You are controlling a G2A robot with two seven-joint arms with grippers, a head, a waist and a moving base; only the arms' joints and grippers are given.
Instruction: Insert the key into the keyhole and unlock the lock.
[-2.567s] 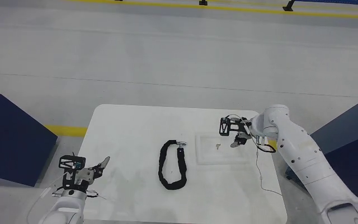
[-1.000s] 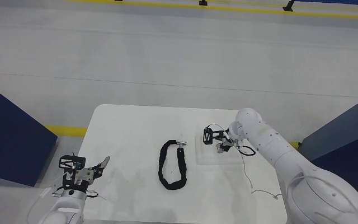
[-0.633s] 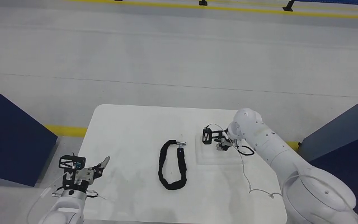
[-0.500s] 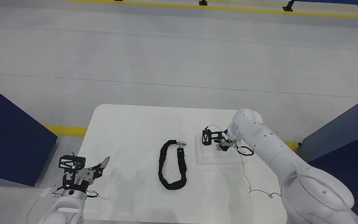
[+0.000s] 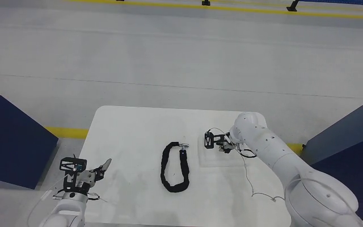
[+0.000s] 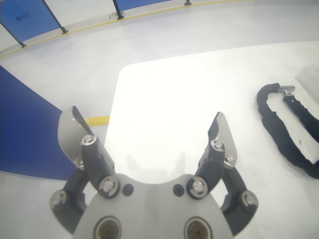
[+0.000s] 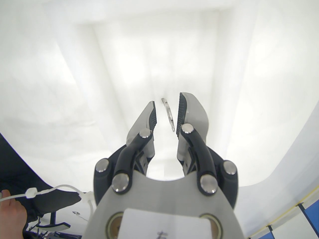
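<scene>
A small metal key (image 7: 170, 116) stands on edge in the white tray (image 5: 247, 162). My right gripper (image 7: 167, 99) is low over the tray and straddles the key, open only narrowly, with a thin gap between the key and each pad. In the top view this gripper (image 5: 224, 148) sits at the tray's left part. The black chain lock (image 5: 173, 166) lies looped at mid table, its metal lock head (image 6: 286, 89) at the far end near the tray. My left gripper (image 6: 147, 114) hovers wide open and empty over the table's near left corner (image 5: 105, 165).
A thin white cable (image 5: 249, 177) trails from the right arm across the table's right side. The tray's raised rim (image 7: 224, 1) surrounds the right gripper. Bare tabletop (image 5: 130, 142) lies between the left gripper and the chain.
The right arm swung left from the tray's right end and came down over the key. The left arm and the chain lock have not moved.
</scene>
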